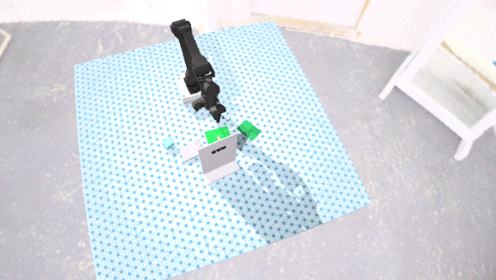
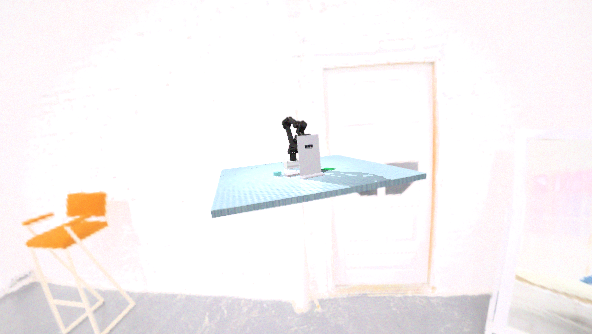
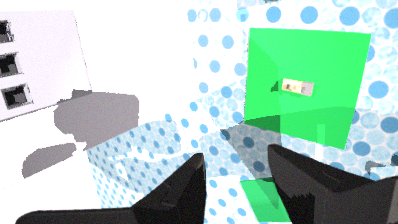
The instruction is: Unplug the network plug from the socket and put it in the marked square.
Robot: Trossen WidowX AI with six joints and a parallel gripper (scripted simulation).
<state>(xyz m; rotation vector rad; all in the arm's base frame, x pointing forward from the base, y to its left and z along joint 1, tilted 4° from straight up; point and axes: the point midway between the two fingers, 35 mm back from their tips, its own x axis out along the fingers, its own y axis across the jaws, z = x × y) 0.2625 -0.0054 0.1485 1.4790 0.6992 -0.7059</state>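
Observation:
The small pale plug [image 3: 299, 84] [image 1: 219, 137] lies flat on the green marked square [image 3: 310, 45] [image 1: 210, 135], clear of the fingers. My gripper [image 3: 235, 157] [image 1: 219, 117] hangs above the table just short of the square, its fingers apart with nothing between them. The white upright panel [image 1: 218, 158] [image 2: 309, 152] [image 3: 45, 45] stands beyond the square; in the wrist view it shows at the left with its dark sockets [image 3: 11, 63] empty. In the far side view the panel hides the plug and the fingers.
A second green patch [image 1: 250, 129] lies right of the marked square. A white block [image 1: 190, 151] and a small cyan cube [image 1: 167, 143] sit left of the panel. The arm's base [image 1: 188, 90] stands behind on the dotted blue table [image 1: 126, 201].

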